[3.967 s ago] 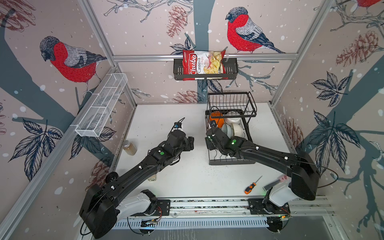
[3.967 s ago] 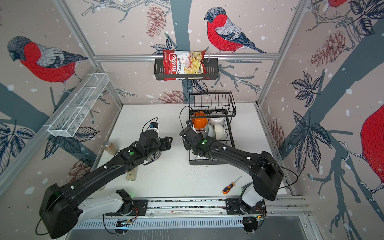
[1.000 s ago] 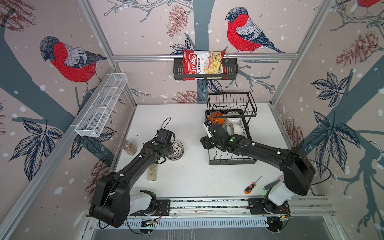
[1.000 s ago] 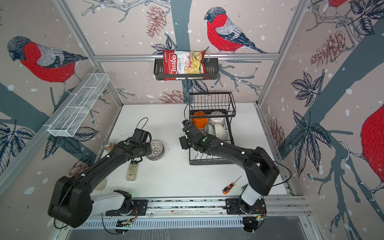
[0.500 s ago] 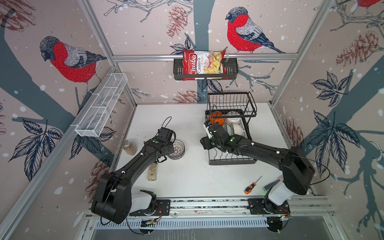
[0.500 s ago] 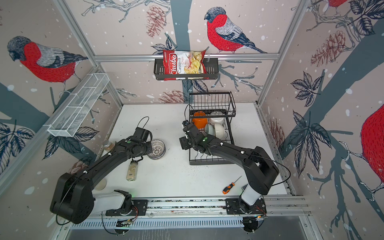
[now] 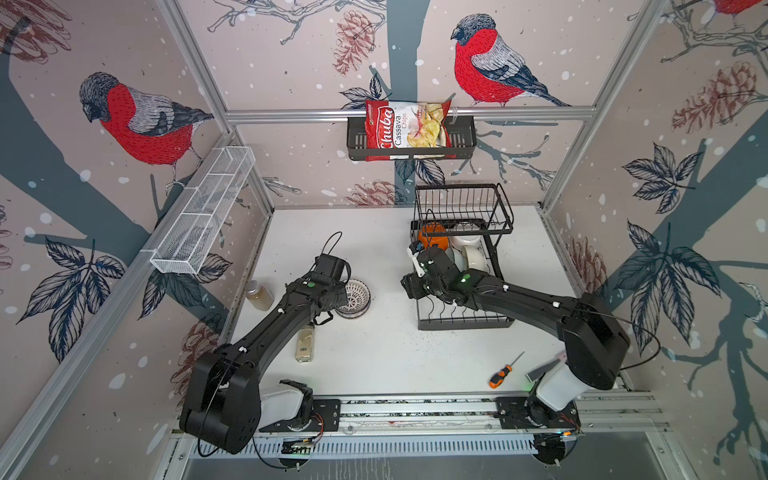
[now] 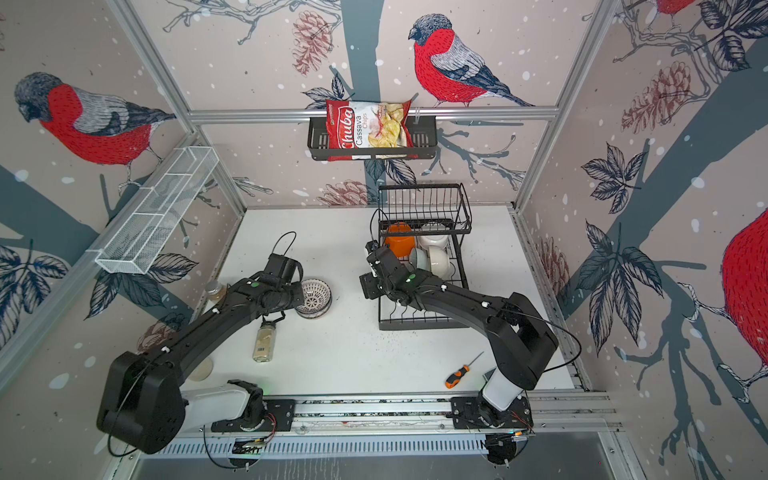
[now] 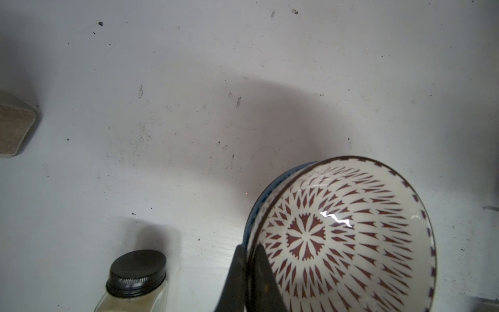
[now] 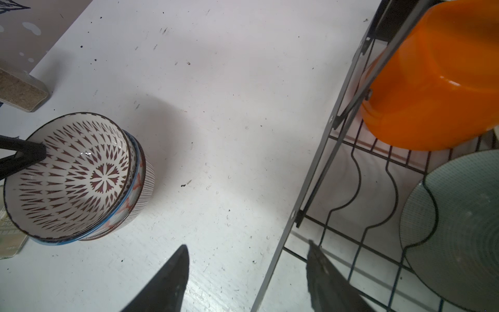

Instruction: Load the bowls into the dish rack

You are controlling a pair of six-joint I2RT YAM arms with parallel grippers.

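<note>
**Left end effector clamped on top bowl rim**

The top patterned bowl [image 9: 343,237] sits nested in two other bowls [image 10: 137,194] on the desk [image 7: 395,357], left of middle, about midway between the far and near edges. The left end effector [image 9: 249,250] is pinched on its rim, one finger inside and one outside. The dish rack [image 7: 463,322] stands toward the far right corner, holding an orange bowl [image 10: 432,81], a pale green bowl [image 10: 459,229] and white bowls [image 7: 473,257]. The right end effector [image 10: 247,244], fingers apart and empty, hovers over the rack's left edge.
</note>
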